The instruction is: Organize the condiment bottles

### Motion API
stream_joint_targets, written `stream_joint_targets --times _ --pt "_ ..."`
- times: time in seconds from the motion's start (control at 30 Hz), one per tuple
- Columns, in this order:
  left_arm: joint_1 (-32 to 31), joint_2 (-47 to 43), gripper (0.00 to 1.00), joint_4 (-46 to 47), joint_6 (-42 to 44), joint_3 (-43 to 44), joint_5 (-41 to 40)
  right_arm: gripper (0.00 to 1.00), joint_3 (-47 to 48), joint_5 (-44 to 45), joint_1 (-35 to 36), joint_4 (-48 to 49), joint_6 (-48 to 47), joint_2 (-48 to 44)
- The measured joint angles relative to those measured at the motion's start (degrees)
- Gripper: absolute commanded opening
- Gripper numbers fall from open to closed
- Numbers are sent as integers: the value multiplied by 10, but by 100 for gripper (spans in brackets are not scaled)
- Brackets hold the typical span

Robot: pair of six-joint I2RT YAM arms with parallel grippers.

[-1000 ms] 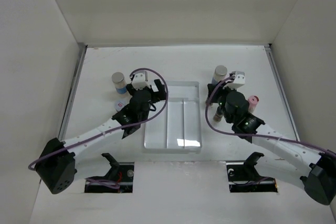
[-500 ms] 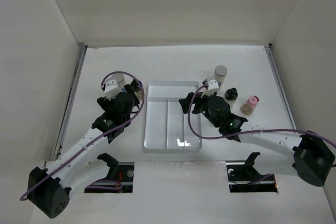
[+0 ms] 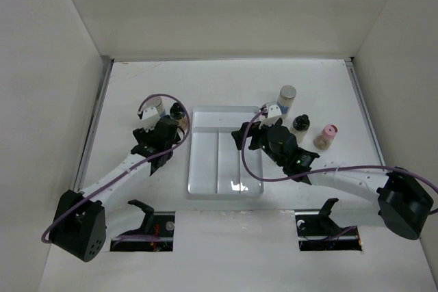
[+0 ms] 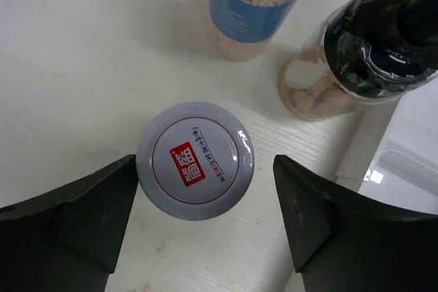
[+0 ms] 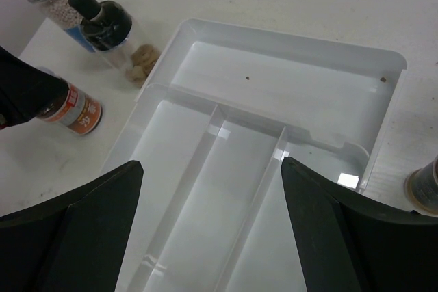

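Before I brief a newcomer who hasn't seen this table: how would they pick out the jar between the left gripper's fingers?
Find the clear divided tray mid-table; three bottles stand off its far-left corner. The nearest jar, under the left gripper, has a pale cap bearing a red square logo, unlike the blue-labelled bead jar and the black-capped bottle.

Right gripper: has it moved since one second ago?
Yes. The right gripper has swung left, from beside the silver-capped bottle to over the right side of the clear tray.
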Motion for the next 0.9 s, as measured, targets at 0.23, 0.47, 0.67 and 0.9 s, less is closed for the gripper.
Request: stream_joint_targets --times 0.23,0.47,0.67,0.9 --pt "12 16 40 42 8 -17 -7 90 0 0 0 0 -1 4" --pt "-20 -29 33 6 20 -24 -3 90 0 1 0 1 -1 4" --pt "-109 -87 33 -57 34 29 0 89 0 11 -8 5 -1 4" --pt "-149 36 33 45 75 136 17 89 -24 41 -35 18 12 -25"
